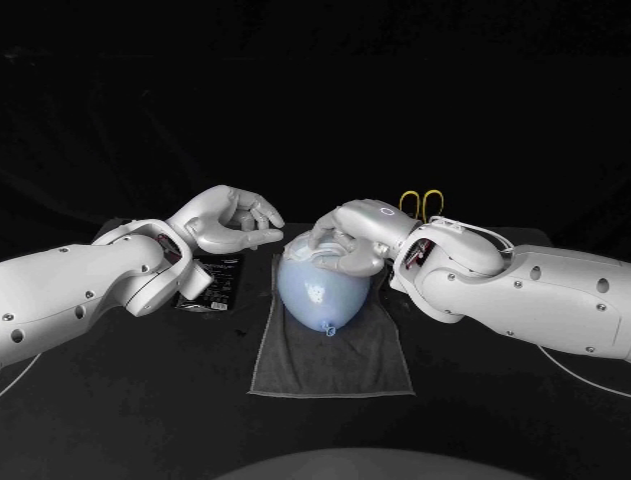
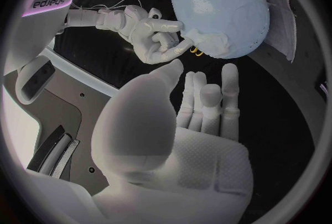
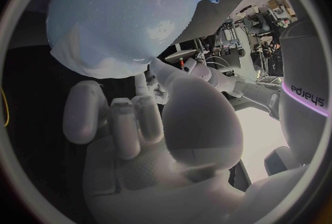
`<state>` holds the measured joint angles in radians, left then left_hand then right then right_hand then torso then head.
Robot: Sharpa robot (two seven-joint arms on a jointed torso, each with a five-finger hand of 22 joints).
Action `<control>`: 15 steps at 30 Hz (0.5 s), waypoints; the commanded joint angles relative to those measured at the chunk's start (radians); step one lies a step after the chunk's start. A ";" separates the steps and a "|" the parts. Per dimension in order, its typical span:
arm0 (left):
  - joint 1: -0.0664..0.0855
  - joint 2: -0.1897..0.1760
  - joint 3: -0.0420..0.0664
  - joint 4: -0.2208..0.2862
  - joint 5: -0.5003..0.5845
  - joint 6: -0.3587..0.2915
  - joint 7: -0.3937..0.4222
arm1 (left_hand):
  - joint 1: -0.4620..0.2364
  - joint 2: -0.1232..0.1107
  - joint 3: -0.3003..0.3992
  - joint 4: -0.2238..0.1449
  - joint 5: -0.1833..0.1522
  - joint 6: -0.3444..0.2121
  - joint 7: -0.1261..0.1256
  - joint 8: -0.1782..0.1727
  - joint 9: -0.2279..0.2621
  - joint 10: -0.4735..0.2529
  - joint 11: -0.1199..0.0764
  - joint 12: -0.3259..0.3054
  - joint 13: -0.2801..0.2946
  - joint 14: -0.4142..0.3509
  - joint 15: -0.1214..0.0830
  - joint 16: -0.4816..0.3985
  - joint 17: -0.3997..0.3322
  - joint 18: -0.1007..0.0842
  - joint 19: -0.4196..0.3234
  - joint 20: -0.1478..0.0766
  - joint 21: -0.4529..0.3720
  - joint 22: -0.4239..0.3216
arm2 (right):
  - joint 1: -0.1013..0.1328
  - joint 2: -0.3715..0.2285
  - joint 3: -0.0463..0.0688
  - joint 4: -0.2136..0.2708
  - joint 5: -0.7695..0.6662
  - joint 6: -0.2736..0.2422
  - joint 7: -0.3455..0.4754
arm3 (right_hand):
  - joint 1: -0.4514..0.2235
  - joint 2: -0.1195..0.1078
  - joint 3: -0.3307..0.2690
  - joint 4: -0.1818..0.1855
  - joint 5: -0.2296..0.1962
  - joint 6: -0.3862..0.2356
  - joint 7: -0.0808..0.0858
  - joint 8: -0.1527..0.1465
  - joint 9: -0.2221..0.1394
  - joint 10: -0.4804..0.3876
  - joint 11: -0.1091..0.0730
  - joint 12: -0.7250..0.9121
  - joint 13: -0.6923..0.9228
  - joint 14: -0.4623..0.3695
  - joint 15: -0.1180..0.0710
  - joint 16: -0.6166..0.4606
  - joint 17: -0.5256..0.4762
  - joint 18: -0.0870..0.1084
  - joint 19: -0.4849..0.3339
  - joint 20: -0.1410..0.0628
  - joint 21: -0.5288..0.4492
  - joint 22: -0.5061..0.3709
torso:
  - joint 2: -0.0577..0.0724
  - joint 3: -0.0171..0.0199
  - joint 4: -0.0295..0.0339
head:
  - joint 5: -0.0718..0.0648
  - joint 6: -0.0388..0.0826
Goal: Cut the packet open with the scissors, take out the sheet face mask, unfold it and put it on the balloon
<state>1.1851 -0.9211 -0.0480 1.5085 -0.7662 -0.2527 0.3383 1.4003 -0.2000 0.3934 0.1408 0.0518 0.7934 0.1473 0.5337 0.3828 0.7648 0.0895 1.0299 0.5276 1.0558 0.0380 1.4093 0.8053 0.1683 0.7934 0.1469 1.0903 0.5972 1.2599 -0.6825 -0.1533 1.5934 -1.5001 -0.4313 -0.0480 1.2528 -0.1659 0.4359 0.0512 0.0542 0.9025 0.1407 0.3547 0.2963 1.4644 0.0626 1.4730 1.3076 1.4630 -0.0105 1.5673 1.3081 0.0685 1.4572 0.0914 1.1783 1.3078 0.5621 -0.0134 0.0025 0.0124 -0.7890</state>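
mask: sheet face mask [image 2: 209,41] lies as a paler patch over the balloon's rounded end, away from the knot. Looks draped, not fully smoothed. My read: we're in the final placing step.
balloon: pale blue balloon [image 1: 322,290] lies on its side mid-table, knot toward the robot. The wide end faces the hands, so that end takes the mask.
towel: grey towel [image 1: 330,372] sits under the balloon, likely to stop it rolling on the slick top.
right hand: right hand [image 1: 351,238] is at the far end of the balloon, fingertips [image 3: 143,79] touching the masked area. Can't tell whether it pinches the mask edge or only presses it. Either way the contact also steadies the balloon.
left hand: left hand [image 1: 232,222] hovers just beside the balloon, apart from it. Fingers loosely apart, nothing in it. Probably staged to smooth the other side.
packet: black packet [image 1: 214,285] lies left of the towel, partly under the left arm, out of the way.
scissors: yellow-handled scissors [image 1: 422,203] are parked behind the right hand, untouched.
table: black table [image 1: 113,400].
risk: a hard push could roll the balloon off the towel.
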 commanded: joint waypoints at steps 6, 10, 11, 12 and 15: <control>0.000 0.003 0.001 0.003 0.015 0.006 0.010 | 0.008 0.003 0.009 0.001 -0.003 0.008 0.000 -0.005 -0.002 -0.001 -0.002 -0.004 -0.002 -0.006 -0.002 -0.001 -0.002 0.015 0.000 0.005 -0.005 0.000 | 0.001 0.010 0.001 -0.017 -0.008 0.071 -0.013 | 0.004 -0.001 -0.004 0.001 -0.006 0.005 0.003 -0.005 -0.002 0.013 -0.001 -0.005 0.157 0.108 0.002 0.003 0.263 0.002 0.000 0.000 -0.003 0.168 | 0.001 0.0008 0.0015 | 0.001 0.000; 0.001 0.003 0.001 0.002 0.016 0.006 0.009 | 0.008 0.003 0.009 0.001 -0.003 0.008 0.000 -0.005 -0.002 -0.001 -0.002 -0.004 -0.002 -0.006 -0.002 -0.001 -0.002 0.015 0.000 0.005 -0.005 0.000 | 0.001 0.011 0.001 -0.015 -0.008 0.078 -0.013 | 0.003 0.000 -0.004 0.002 -0.006 0.007 0.003 -0.005 -0.002 0.015 -0.001 -0.004 0.159 0.108 0.002 0.003 0.263 0.002 0.001 0.000 -0.001 0.169 | 0.001 0.0007 -0.0003 | 0.002 -0.001; 0.001 0.003 0.001 0.002 0.017 0.005 0.009 | 0.008 0.003 0.009 0.001 -0.003 0.008 0.000 -0.005 -0.002 -0.001 -0.002 -0.004 -0.002 -0.006 -0.002 -0.001 -0.002 0.015 0.000 0.005 -0.005 0.000 | 0.001 0.012 0.001 -0.015 -0.008 0.080 -0.014 | 0.003 0.003 -0.004 0.004 -0.006 0.008 0.002 -0.005 -0.002 0.015 -0.001 -0.003 0.159 0.108 0.002 0.003 0.263 0.002 0.001 0.000 0.000 0.169 | 0.000 0.0005 -0.0004 | 0.001 -0.001; 0.001 0.004 0.001 0.001 0.017 0.005 0.008 | 0.008 0.003 0.009 0.001 -0.003 0.008 0.000 -0.005 -0.002 -0.001 -0.002 -0.004 -0.002 -0.006 -0.002 -0.001 -0.002 0.015 0.000 0.005 -0.005 0.000 | 0.001 0.012 0.001 -0.016 -0.008 0.082 -0.015 | 0.003 0.003 -0.004 0.004 -0.006 0.008 0.002 -0.005 -0.002 0.015 -0.001 -0.003 0.159 0.108 0.002 0.003 0.263 0.002 0.001 0.000 0.000 0.169 | 0.000 0.0004 -0.0005 | 0.001 -0.001; 0.001 0.004 0.001 0.001 0.019 0.006 0.008 | 0.009 0.004 0.010 0.001 -0.003 0.008 0.000 -0.005 -0.002 -0.001 -0.002 -0.005 -0.003 -0.006 -0.002 -0.001 -0.003 0.015 0.000 0.005 -0.005 0.000 | 0.001 0.013 0.001 -0.020 -0.008 0.083 -0.019 | 0.006 0.008 -0.003 0.005 -0.006 0.011 0.001 -0.005 -0.003 0.015 -0.002 -0.004 0.159 0.108 0.002 0.003 0.263 0.002 0.001 0.000 0.000 0.169 | 0.000 0.0008 0.0000 | 0.001 -0.001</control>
<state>1.1851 -0.9194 -0.0480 1.5081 -0.7592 -0.2523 0.3382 1.4003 -0.2000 0.3991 0.1408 0.0518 0.7934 0.1473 0.5337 0.3816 0.7649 0.0895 1.0299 0.5259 1.0558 0.0380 1.4092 0.8038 0.1695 0.7933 0.1468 1.0902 0.5970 1.2610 -0.6701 -0.1523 1.5764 -1.5005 -0.3793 -0.0549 1.2529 -0.1656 0.4360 0.0511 0.0542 0.9065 0.1438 0.3546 0.2942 1.4627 0.0608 1.4704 1.3081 1.4630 -0.0104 1.5663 1.3073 0.0685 1.4570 0.0914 1.1782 1.3080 0.5623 -0.0128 0.0027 0.0139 -0.7901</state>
